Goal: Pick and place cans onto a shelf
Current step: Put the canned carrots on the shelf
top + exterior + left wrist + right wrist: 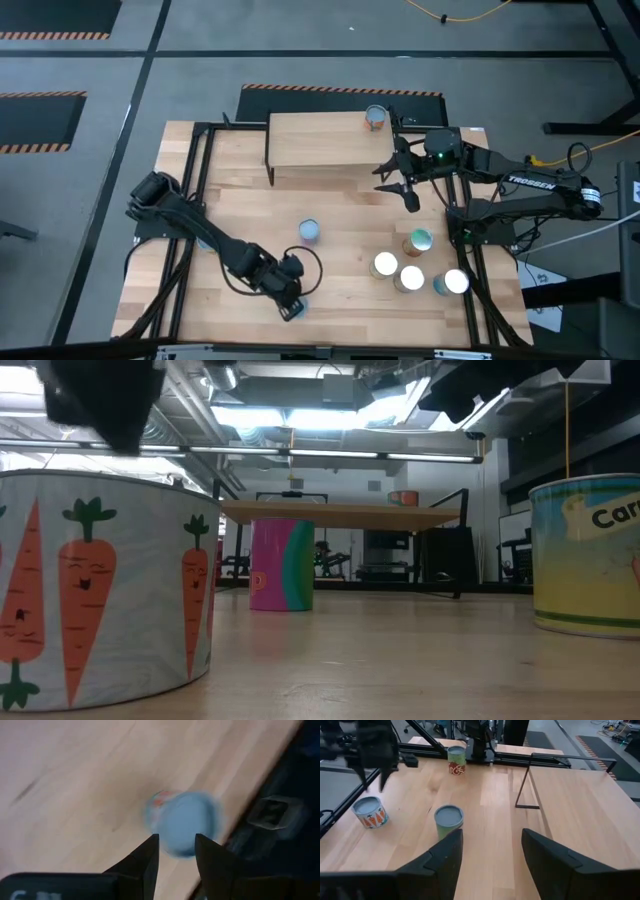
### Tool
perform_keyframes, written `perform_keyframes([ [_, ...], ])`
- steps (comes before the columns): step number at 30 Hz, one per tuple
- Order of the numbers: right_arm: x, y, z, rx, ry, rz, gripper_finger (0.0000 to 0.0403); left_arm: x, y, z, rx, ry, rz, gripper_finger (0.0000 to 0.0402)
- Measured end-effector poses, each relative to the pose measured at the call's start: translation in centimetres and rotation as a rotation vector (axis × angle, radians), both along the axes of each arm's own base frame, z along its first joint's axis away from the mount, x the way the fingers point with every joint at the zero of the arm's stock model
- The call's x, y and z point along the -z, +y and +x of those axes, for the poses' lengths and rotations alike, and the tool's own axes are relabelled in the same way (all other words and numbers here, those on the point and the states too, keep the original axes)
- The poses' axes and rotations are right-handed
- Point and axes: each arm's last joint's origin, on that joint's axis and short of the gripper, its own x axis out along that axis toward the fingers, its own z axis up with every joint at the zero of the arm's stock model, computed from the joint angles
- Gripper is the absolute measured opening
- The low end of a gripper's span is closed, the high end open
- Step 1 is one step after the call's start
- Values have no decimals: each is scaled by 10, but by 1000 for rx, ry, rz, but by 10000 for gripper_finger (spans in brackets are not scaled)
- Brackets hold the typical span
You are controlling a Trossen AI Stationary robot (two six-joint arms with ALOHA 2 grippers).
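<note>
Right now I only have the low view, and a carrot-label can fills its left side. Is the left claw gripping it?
Observer: No. The left claw hovers above the carrot can, jaws open, not touching it.
Operator: How many cans wait on the right?
Observer: Four cans cluster near the table's right front corner.
Operator: And the right claw?
Observer: The right claw hangs open and empty beside the shelf.
</note>
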Motion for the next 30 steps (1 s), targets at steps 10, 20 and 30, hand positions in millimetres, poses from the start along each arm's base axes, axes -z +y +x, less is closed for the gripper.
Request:
perform_keyframes([
  [10,0,0,0,-1,5,-1,208,19,-4,6,-15,38,24,119],
  [20,1,0,-1,-1,15,2,208,31,-7,11,-21,40,41,119],
  [30,1,0,-1,-1,16,2,208,37,-6,11,-19,67,64,110],
])
